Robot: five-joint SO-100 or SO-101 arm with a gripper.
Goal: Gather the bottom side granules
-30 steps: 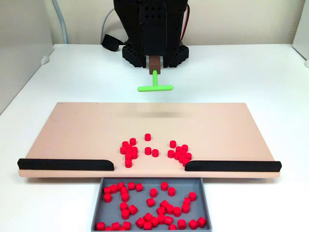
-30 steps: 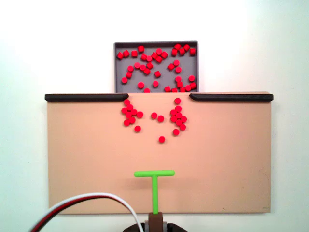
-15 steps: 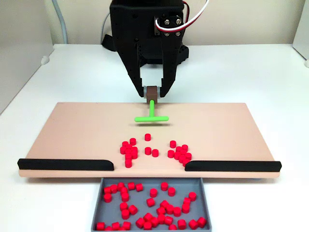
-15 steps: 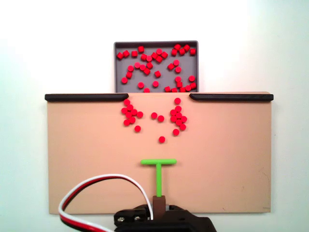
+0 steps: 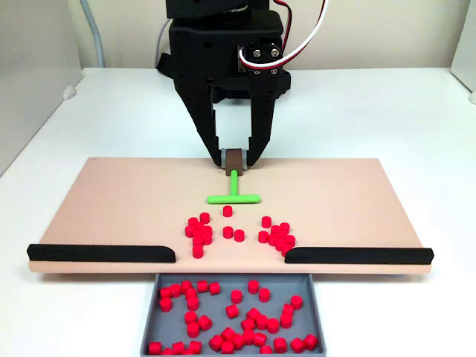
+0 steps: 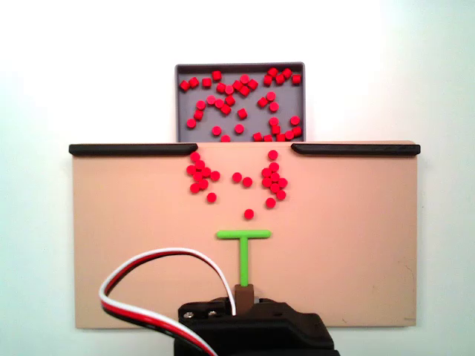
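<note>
My gripper is clamped on the brown block of a green T-shaped plastic tool. Small matte red cylinder granules lie in two clusters on the beige board, just beyond the tool's crossbar; more fill the grey tray.

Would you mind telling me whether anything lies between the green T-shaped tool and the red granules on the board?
Nothing visible does. The green T-shaped tool sits just short of the lone nearest granule, with bare board between them. Beyond, the granules face the open gap between the two black rails, leading to the grey tray.
</note>
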